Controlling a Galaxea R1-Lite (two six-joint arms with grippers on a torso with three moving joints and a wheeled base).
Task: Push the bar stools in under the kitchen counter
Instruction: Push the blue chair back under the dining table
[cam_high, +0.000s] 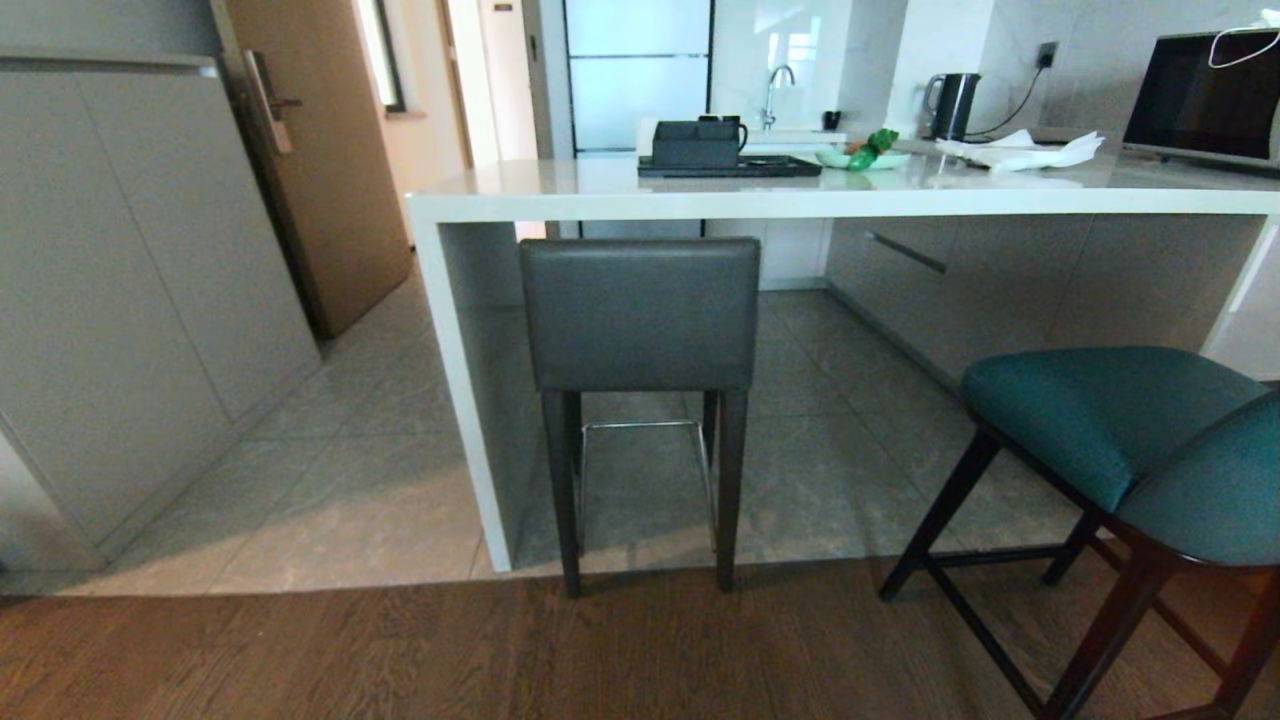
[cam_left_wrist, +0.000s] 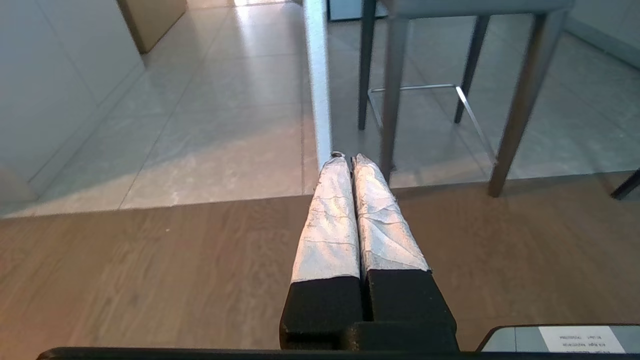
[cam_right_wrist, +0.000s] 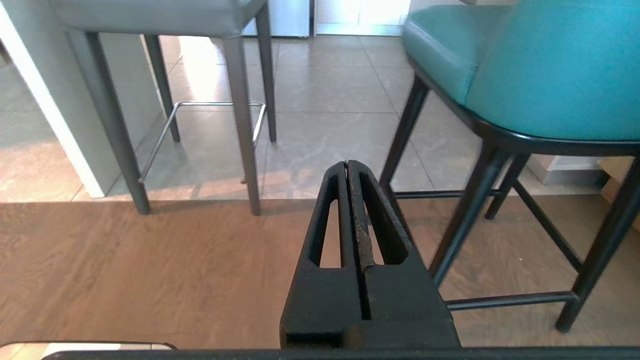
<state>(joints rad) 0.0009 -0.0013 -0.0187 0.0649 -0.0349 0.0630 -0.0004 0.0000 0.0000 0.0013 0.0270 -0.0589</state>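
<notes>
Left to right:

Left tool (cam_left_wrist: 348, 159): clenched on nothing, foil-wrapped fingers (cam_left_wrist: 330, 220) pressed together, hanging low over the wood floor (cam_high: 300, 650), pointing at the foot of the white side panel (cam_high: 462, 400). Not in the head view. On the move.

Kitchen surface (cam_high: 800, 200): thick front edge, side panel closing off its left end. Up top: a dark organiser on a tray (cam_high: 728, 165), green dish (cam_high: 865, 155), crumpled paper (cam_high: 1020, 150), and a kettle (cam_high: 952, 105) on the far worktop.

Grey bar stool (cam_high: 640, 315): backrest just under and about flush with the surface edge, close beside the side panel, front legs on the tile/wood seam. Reads as already in, or nearly; seat depth under the slab can't be confirmed.

Right tool (cam_right_wrist: 348, 167): also clenched and empty, low over the wood, aimed between the two stools, near the teal one's front leg.

Teal bar stool (cam_high: 1110, 430): well out from the surface, standing mostly on wood, angled. This is the one left to do, I'd say.

Room: open tile under the surface to the right of the grey stool, nothing visible in the way. Watch-outs: leg tips could catch on the floor seam, and the curved back has to clear the slab edge.
</notes>
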